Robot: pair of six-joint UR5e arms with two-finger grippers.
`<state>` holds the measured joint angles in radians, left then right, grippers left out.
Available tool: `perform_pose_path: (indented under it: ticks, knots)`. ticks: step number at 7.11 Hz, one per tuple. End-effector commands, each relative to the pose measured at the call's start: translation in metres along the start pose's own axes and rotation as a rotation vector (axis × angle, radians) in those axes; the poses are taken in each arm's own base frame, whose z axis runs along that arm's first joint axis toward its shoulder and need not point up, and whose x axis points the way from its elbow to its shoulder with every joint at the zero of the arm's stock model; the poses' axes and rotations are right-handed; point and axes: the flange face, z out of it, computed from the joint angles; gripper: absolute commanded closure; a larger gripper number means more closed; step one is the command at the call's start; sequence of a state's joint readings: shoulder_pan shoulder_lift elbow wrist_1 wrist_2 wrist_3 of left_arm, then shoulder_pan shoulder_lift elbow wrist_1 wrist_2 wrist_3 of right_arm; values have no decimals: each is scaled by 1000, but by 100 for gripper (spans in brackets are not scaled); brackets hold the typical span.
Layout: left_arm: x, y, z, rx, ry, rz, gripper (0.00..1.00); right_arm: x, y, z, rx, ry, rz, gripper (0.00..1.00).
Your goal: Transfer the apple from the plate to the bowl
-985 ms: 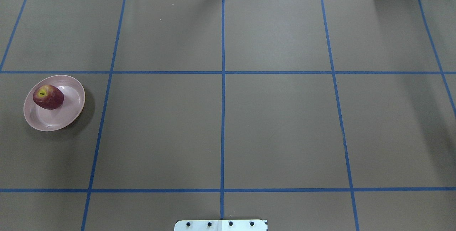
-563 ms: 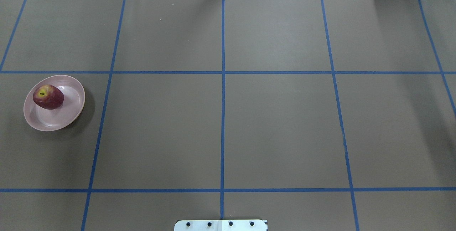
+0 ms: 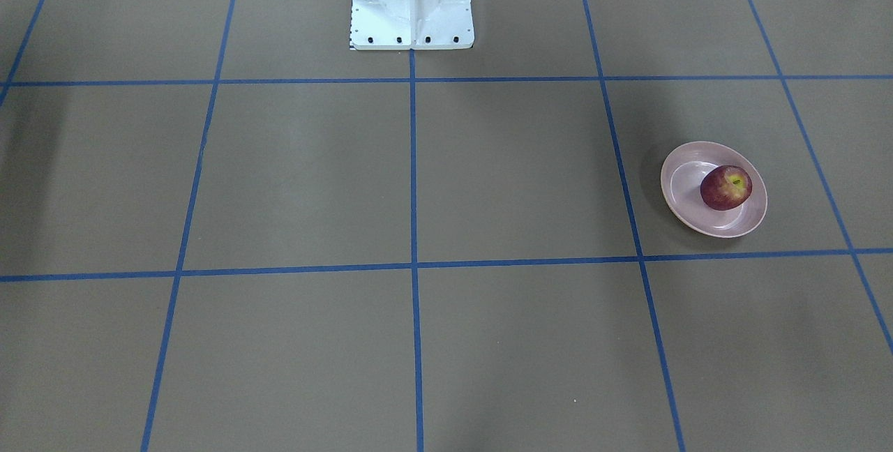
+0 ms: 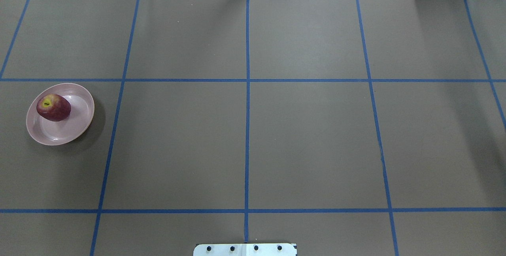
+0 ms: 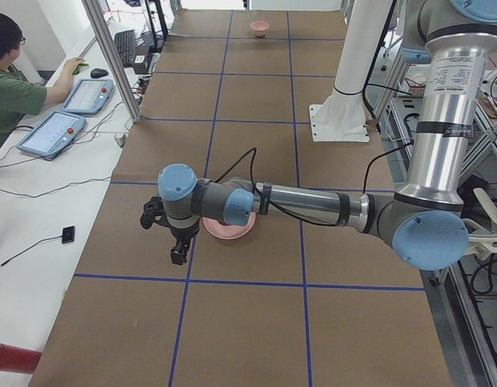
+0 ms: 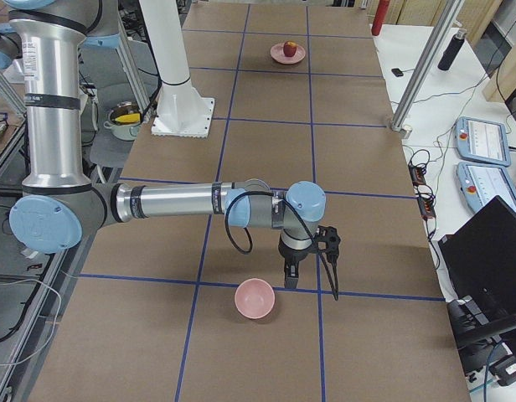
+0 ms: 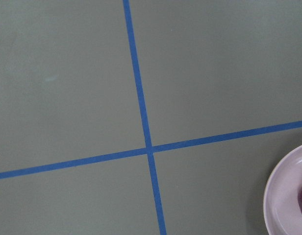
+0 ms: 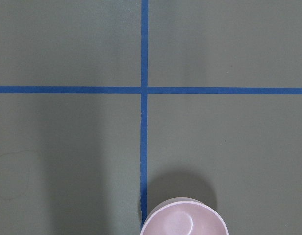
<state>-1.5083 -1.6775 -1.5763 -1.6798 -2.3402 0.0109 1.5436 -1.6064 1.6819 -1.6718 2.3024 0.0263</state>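
Observation:
The dark red apple (image 4: 53, 107) lies on the pale pink plate (image 4: 75, 127) at the table's left side; both also show in the front view, apple (image 3: 725, 187) and plate (image 3: 687, 197). The small pink bowl (image 6: 255, 298) stands at the table's right end and shows at the bottom of the right wrist view (image 8: 183, 219). My left gripper (image 5: 177, 254) hangs beside the plate (image 5: 232, 231), on its outer side. My right gripper (image 6: 291, 280) hangs just beside the bowl. Both show only in side views, so I cannot tell whether they are open or shut. The left wrist view catches the plate's rim (image 7: 276, 196).
Brown table paper carries a blue tape grid (image 4: 247, 80). The white robot pedestal (image 3: 411, 5) stands at the robot's edge. An operator (image 5: 10, 89) sits at a side desk with tablets (image 5: 87, 95). A metal post (image 6: 421, 67) and more tablets (image 6: 484, 138) stand off the far edge.

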Motion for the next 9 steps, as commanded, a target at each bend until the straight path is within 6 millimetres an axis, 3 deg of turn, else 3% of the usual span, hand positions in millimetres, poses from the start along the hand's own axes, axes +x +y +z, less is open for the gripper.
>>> perform_pose_path:
  ticks: [1,2,3,4,6,9]
  knots:
    - [21,-6,2,5,2,41,1,9,11,16,-29,-59,21,0]
    - [35,-8,22,-31,5,-27,1,14,20,21,-36,-61,16,0]
    - [46,-11,29,-39,8,-145,1,20,23,27,-49,-55,-39,0]
    - [58,-14,33,-18,17,-122,1,31,27,39,-70,-58,-97,0]
    - [61,-13,35,-4,31,-101,1,44,28,55,-99,-62,-126,0]
    - [62,-14,35,-3,32,-99,1,98,35,116,-96,-69,-229,0]
